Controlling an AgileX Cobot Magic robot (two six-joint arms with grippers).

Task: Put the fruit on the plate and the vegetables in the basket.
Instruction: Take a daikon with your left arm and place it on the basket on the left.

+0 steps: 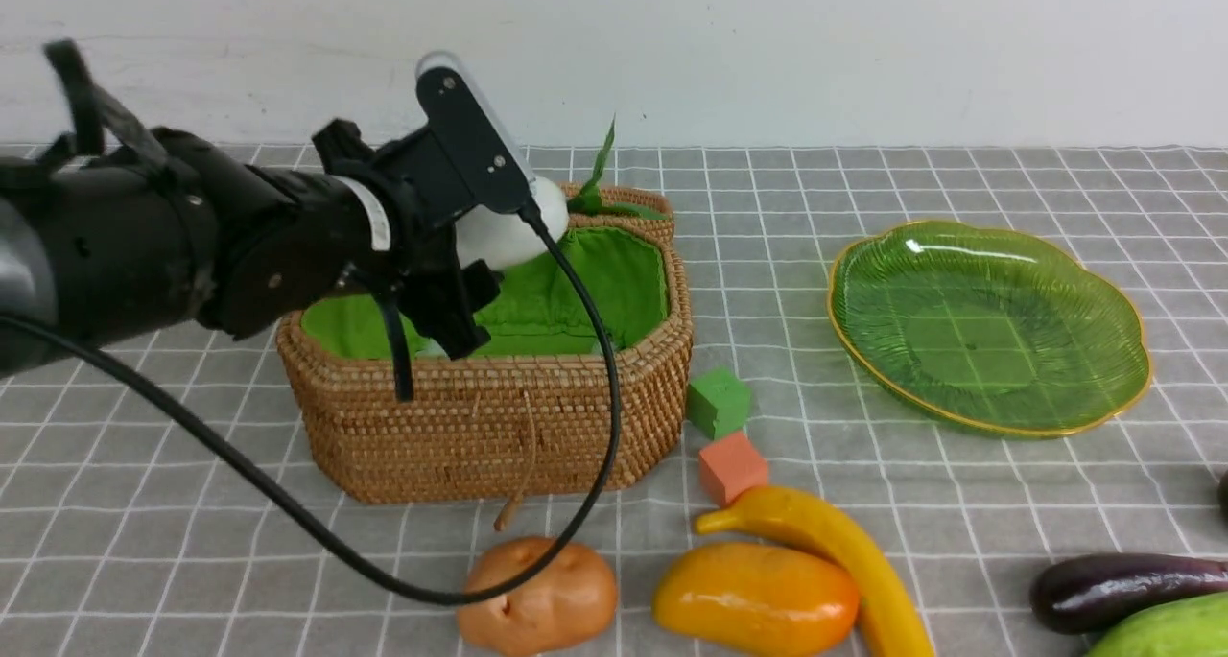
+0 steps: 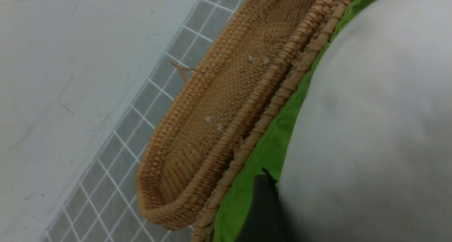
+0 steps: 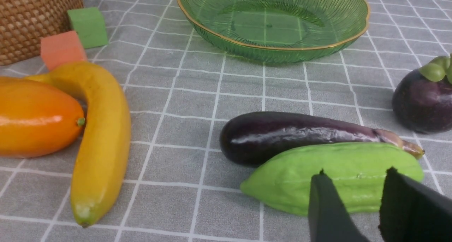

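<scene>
Above basket (image 1: 480,427) lining, white radish (image 1: 504,237) gripped between 2 left fingers (image 1: 449,316).

Plain white wall (image 1: 863,43) behind, faint scuffs. Grey tablecloth (image 1: 863,504), white grid lines. Soft, even light.

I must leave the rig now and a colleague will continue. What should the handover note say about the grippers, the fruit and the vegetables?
Left gripper: shut on the radish, above the open basket, not released yet.
Right gripper: open, empty, low beside the cucumber.
Plate: empty.
On the table: potato, mango, banana in front of the basket; eggplant and round purple fruit near the cucumber.
Done: nothing placed yet.
To do: radish, potato, eggplant, cucumber into the basket; mango, banana, purple fruit onto the plate.
</scene>
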